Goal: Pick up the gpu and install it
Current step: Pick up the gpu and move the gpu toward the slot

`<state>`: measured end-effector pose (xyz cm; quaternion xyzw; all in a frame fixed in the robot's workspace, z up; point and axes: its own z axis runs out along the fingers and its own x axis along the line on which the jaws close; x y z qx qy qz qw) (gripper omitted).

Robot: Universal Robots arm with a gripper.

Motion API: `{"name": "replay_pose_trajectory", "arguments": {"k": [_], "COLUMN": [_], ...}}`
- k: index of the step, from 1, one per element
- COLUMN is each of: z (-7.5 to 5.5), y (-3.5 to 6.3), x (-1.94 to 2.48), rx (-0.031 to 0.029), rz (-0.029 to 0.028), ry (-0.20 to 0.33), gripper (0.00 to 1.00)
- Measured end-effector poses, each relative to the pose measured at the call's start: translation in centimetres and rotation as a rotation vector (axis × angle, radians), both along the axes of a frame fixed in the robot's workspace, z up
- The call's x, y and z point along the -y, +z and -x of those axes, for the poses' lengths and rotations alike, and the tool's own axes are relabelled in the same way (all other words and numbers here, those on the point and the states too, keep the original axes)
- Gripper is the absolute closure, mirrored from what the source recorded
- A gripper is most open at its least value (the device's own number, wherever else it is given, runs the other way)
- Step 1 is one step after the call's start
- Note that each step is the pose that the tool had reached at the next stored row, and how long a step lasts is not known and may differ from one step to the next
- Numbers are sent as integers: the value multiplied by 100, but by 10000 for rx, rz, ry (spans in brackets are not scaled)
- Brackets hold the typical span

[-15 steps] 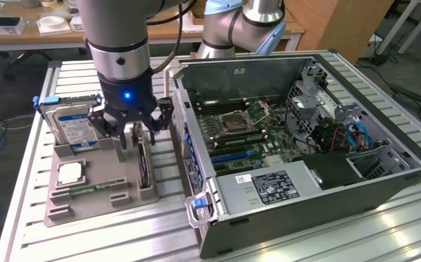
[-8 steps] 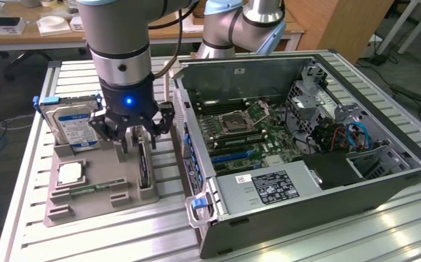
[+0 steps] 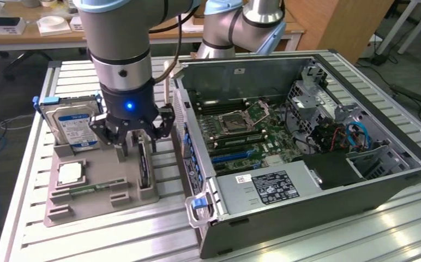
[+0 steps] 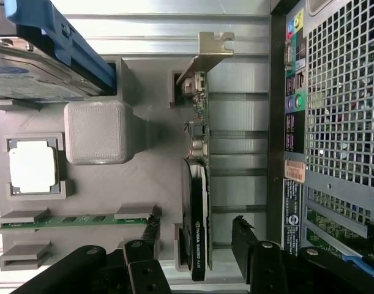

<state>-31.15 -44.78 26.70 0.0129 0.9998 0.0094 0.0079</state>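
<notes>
The gpu (image 4: pixel 196 190) stands on its edge in a slot of the grey holder tray (image 4: pixel 150 177). Its black cooler faces one side and its silver end bracket (image 4: pixel 209 54) sits at the far end. My gripper (image 4: pixel 196 222) is open just above the card, with one black finger (image 4: pixel 151 231) on each side of the cooler and a gap to each. In the exterior view the gripper (image 3: pixel 139 146) hangs over the gpu (image 3: pixel 145 166), left of the open computer case (image 3: pixel 269 188).
The tray (image 3: pixel 86 210) also holds a silver hard drive (image 3: pixel 76 123) with a blue label, a processor chip (image 3: pixel 71 173) and a memory stick (image 3: pixel 94 188). The case's motherboard (image 3: pixel 243 134) lies exposed, with blue slots (image 3: pixel 232 155). A second arm (image 3: pixel 236 27) stands behind.
</notes>
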Motion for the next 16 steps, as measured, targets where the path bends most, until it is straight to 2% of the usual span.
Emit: {"name": "replay_pose_trajectory", "arguments": {"k": [6,16], "z": [-1,-1], "y": [-43,-157], "x": [25,34], "rx": [0,0], "rz": [0,0], "ry": [-15,-131], "gripper": [41,41]}}
